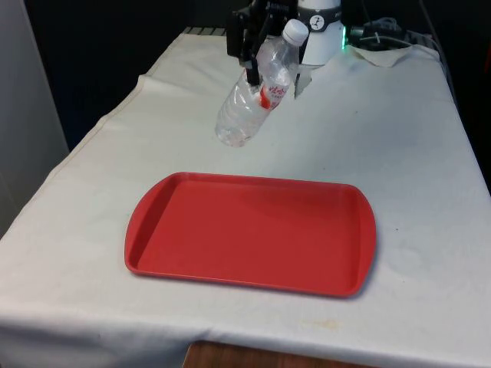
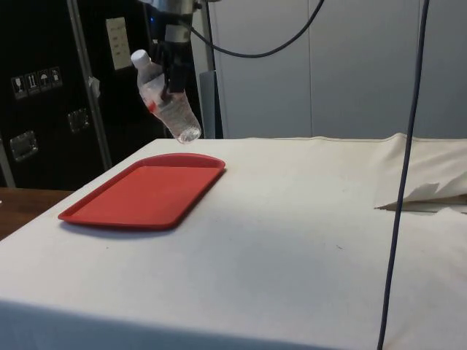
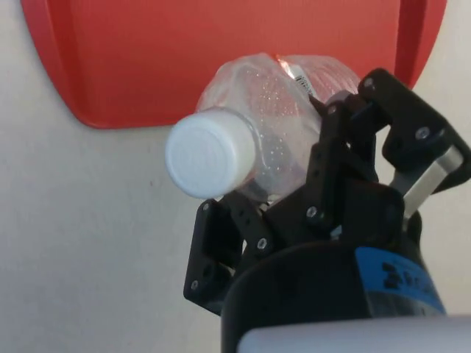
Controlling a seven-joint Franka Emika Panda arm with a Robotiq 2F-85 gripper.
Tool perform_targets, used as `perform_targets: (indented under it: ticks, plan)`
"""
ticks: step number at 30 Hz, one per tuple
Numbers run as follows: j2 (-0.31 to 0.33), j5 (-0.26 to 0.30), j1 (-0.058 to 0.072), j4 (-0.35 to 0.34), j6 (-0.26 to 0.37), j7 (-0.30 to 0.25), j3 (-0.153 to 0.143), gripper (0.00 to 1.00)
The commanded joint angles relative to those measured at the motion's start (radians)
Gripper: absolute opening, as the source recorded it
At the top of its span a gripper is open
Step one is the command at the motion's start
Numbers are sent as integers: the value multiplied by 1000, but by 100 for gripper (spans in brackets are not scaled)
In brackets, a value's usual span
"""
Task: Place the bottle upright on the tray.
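Cloth (image 1: 399,138) white over table; red tray (image 1: 249,234) on it.

Red-printed label on the bottle (image 1: 256,88), too small to read, no other legible text

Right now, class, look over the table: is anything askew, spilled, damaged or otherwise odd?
One thing: the clear plastic bottle with a white cap hangs tilted in the black two-finger gripper, above the far part of the red rectangular tray, its body looking crumpled. Nothing is spilled.
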Motion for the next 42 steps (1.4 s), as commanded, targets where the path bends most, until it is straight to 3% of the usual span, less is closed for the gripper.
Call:
perform_targets:
  ticks: [1, 2, 7, 10, 11, 12, 19, 20, 21, 24, 28, 29, 30, 32, 36, 37, 38, 42]
  plan:
    - [1, 9, 0, 0, 3, -5, 0, 33]
    - [4, 40, -7, 2, 16, -27, 9, 33]
    - [9, 99, -9, 7, 33, -58, 10, 33]
    - [12, 130, -9, 10, 41, -73, 11, 33]
    - [11, 110, -2, 8, 35, -57, -1, 33]
    - [14, 140, -10, 10, 45, -79, 11, 33]
    - [23, 231, -11, 21, 60, -127, 12, 33]
    - [21, 203, -3, 19, 51, -107, -1, 33]
    - [24, 243, -11, 23, 62, -134, 12, 33]
    - [28, 291, -11, 29, 66, -160, 13, 33]
    - [33, 339, -12, 34, 68, -188, 13, 33]
    - [31, 313, -4, 32, 58, -169, -1, 33]
    - [35, 351, -12, 35, 69, -195, 13, 33]
    - [40, 386, -12, 39, 72, -215, 13, 33]
    - [48, 430, -11, 45, 74, -240, 13, 33]
    - [47, 409, -4, 42, 65, -223, 0, 33]
    - [51, 449, -11, 48, 75, -251, 13, 33]
    - [58, 488, -11, 54, 77, -272, 13, 33]
